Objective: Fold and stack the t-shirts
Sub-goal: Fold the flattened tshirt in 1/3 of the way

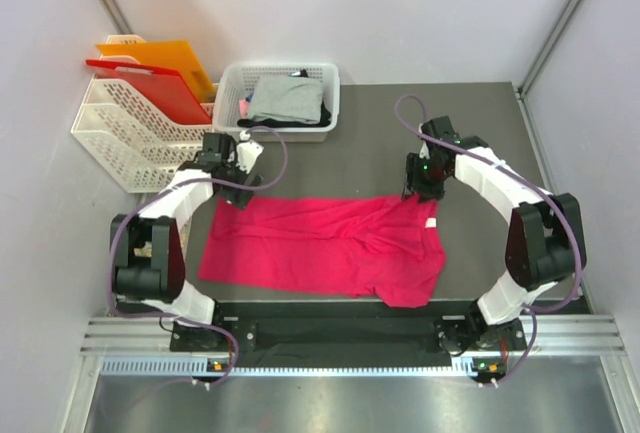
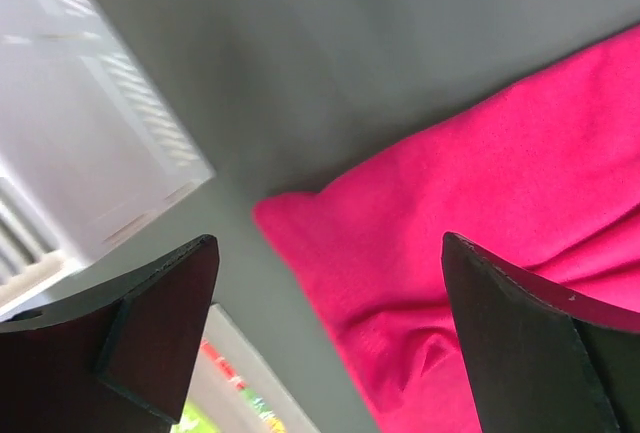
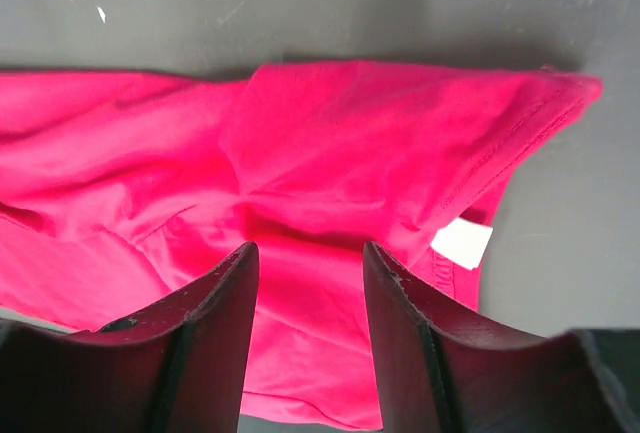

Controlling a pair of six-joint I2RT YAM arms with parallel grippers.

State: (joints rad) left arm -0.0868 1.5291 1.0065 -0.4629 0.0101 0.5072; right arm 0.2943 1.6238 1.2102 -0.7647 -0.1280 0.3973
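Observation:
The bright pink-red t-shirt [image 1: 320,248] lies spread and wrinkled across the dark table. My left gripper [image 1: 236,181] is wide open over the shirt's far left corner [image 2: 420,223], with nothing between its fingers [image 2: 170,323]. My right gripper [image 1: 421,187] is open over the shirt's far right edge [image 3: 330,153], close to a white label [image 3: 462,243]. It holds no cloth. The grey t-shirt [image 1: 288,96] and the black t-shirt [image 1: 322,113] lie folded in a white basket [image 1: 232,83] at the back.
A white wire rack [image 1: 120,138] at the back left holds an orange folder [image 1: 165,58] and a red folder [image 1: 150,83]. The rack's wall [image 2: 90,133] is close beside my left gripper. Grey walls close in the table.

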